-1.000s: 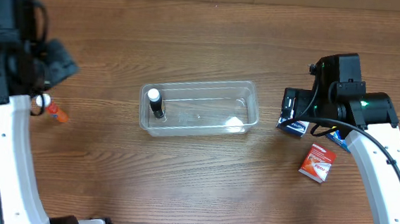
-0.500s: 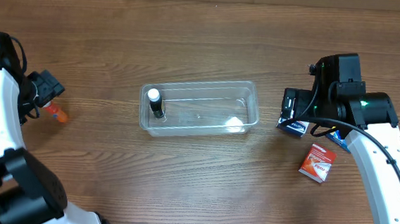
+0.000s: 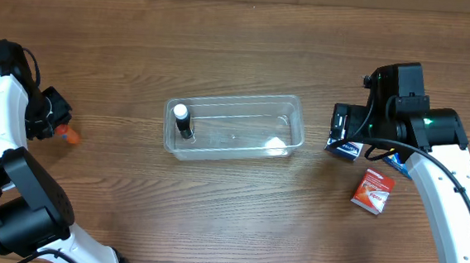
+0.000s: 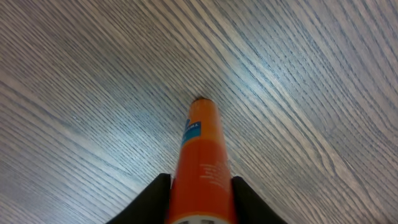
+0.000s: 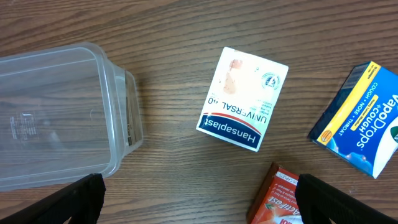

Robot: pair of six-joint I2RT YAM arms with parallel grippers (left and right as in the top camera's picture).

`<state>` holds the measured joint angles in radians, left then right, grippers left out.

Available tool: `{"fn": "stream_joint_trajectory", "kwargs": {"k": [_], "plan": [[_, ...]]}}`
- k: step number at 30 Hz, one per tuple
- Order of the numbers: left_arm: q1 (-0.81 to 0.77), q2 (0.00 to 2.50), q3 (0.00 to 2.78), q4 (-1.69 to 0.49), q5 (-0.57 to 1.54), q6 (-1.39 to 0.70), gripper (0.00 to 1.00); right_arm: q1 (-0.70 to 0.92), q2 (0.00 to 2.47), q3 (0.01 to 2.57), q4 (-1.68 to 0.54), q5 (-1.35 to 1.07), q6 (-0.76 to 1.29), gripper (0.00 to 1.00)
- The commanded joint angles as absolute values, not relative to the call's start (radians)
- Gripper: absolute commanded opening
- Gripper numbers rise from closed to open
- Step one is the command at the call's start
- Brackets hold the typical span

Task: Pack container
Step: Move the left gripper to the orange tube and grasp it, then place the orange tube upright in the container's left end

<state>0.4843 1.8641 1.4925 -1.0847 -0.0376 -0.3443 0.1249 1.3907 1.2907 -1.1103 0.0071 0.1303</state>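
- At the table's far left, the left gripper (image 3: 49, 118) is clamped on an orange tube (image 4: 202, 155). The wrist view shows a finger pressed to each side, with the tube's tip pointing at the wood. I cannot tell whether the tube is clear of the table.
- The tube should probably be raised straight up before any swing to the right, so the tip does not drag and twist in the grip.
- In the middle stands the container (image 3: 300, 124), open and well apart from the tube. A black bottle (image 3: 183, 121) stands upright at its left end.
- A good drop would aim at the bare floor right of the bottle. The tube should be lowered inside the walls and let go low, so it neither bounces out nor topples the bottle.
- On the right, the right gripper (image 5: 200, 180) hangs spread wide and holds nothing. It is above a white box (image 5: 244, 99) that lies just beside the container's right end.
- This arm is best kept off the container until the left arm has withdrawn.
- Farther right lie a red box (image 3: 373, 191) and a blue box (image 5: 360, 118).
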Motion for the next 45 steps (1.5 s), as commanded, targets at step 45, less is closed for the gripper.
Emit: {"fn": "stream_joint_trajectory", "kwargs": {"k": [45], "plan": [[-0.274, 1.863, 1.589, -1.328, 0.016, -0.516, 0.04, 0.122, 1.392, 1.322, -1.109, 0.013, 0.131, 1.00]]}}
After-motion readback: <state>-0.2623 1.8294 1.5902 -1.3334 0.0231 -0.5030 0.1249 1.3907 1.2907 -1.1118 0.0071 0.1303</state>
